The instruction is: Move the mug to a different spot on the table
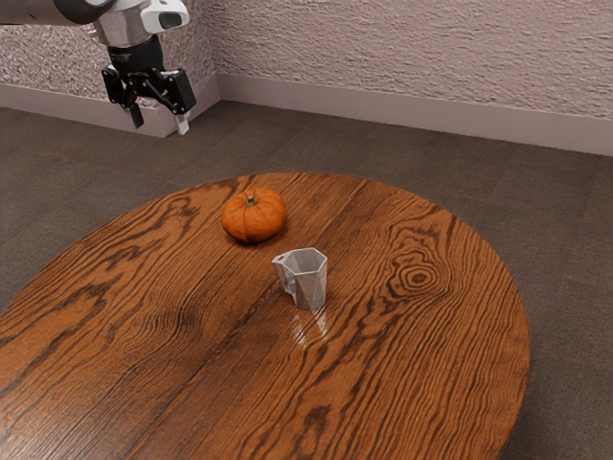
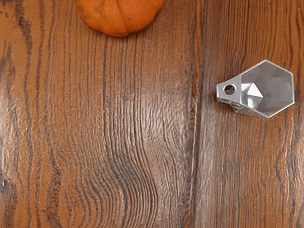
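Note:
A grey faceted mug [image 1: 304,277] stands upright near the middle of the round wooden table [image 1: 144,364], its handle toward the exterior view's left. In the wrist view the mug [image 2: 259,90] is seen from above, empty, with its handle pointing at the bare wood beside it. My gripper [image 1: 156,121] hangs high above the table's far left side, well away from the mug, open with nothing between its fingers.
An orange pumpkin [image 1: 254,214] sits on the table just behind and to the left of the mug, also seen as the pumpkin [image 2: 118,15] in the wrist view. The table's edge curves close on the exterior view's right.

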You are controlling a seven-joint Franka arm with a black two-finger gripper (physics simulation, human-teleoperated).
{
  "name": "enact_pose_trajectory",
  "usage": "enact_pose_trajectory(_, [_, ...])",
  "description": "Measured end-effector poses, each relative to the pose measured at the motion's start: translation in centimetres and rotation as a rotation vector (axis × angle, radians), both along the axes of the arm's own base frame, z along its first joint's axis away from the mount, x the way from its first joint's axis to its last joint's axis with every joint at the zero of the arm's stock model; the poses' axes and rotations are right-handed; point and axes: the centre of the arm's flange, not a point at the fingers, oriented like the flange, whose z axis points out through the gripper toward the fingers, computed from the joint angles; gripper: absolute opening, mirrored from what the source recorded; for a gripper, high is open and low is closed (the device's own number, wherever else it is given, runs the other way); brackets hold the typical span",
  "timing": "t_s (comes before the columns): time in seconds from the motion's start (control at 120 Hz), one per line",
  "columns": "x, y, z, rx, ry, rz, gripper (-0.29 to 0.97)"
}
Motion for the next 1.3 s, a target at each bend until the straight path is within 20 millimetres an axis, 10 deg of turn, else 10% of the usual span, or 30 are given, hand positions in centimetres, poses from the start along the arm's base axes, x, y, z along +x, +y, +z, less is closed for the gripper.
enact_pose_trajectory(0.442, [1.3, -0.6, -2.1, -0.038, 0.023, 0.098, 0.68])
enact_pose_trajectory(0.983, [8.1, -3.1, -14.7, -0.068, -0.063, 0.763, 0.68])
enact_pose_trajectory(1.3, [8.5, -2.6, -24.0, -0.124, -0.007, 1.126, 0.68])
